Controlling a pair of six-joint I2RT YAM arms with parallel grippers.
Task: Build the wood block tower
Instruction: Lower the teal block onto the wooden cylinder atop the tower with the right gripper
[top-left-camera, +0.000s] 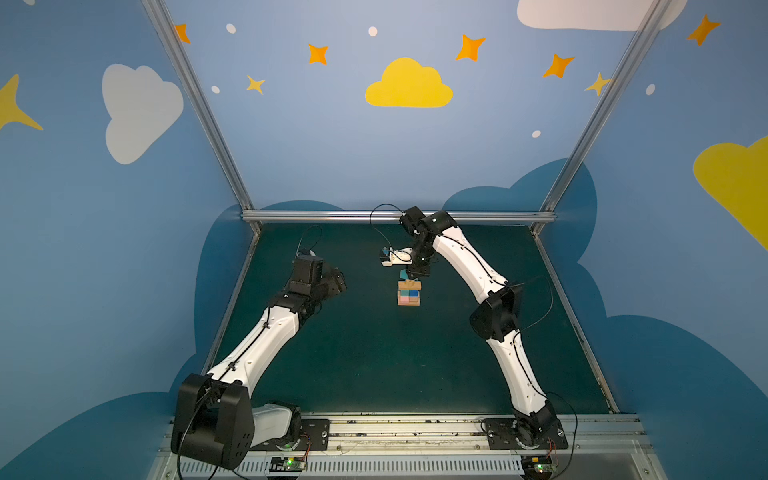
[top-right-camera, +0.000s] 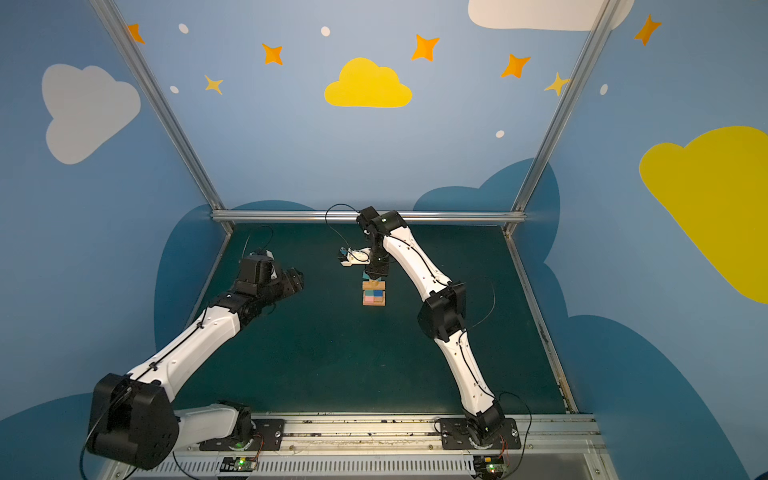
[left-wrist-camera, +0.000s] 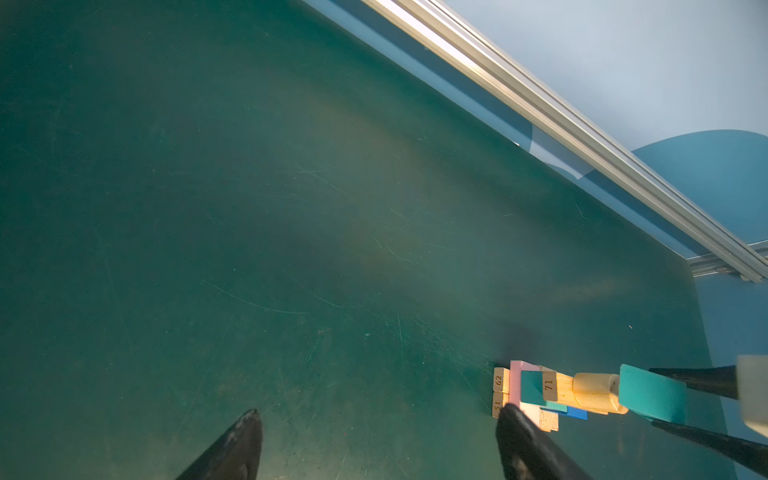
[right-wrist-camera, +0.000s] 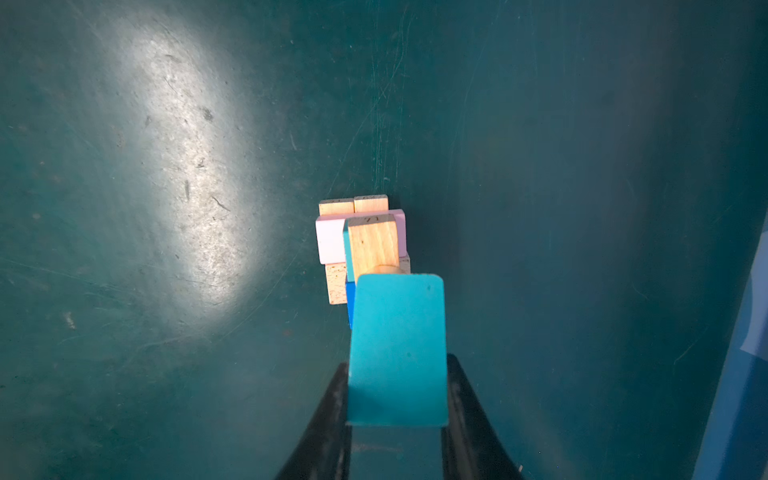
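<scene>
Grips the teal block (right-wrist-camera: 397, 324) in the right end effector (right-wrist-camera: 397, 374), with the tan cylinder (left-wrist-camera: 594, 384) topping the wood block tower (top-left-camera: 409, 293) directly beneath; holds the left end effector (left-wrist-camera: 379, 411) wide open, empty, tower well aside.

Four tan bars (left-wrist-camera: 561, 386); one each of cylinder (left-wrist-camera: 594, 383), pink bar (left-wrist-camera: 514, 382), blue cube (left-wrist-camera: 577, 412), teal cube (left-wrist-camera: 532, 386), teal house-shaped piece (left-wrist-camera: 650, 392).

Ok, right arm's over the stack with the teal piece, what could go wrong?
The teal piece, clamped in the right gripper, is wider than the cylinder beneath it; released off-centre, it may tip off.
Pressing down or sideways could shove the cylinder off the tan bar and topple the tower.
</scene>
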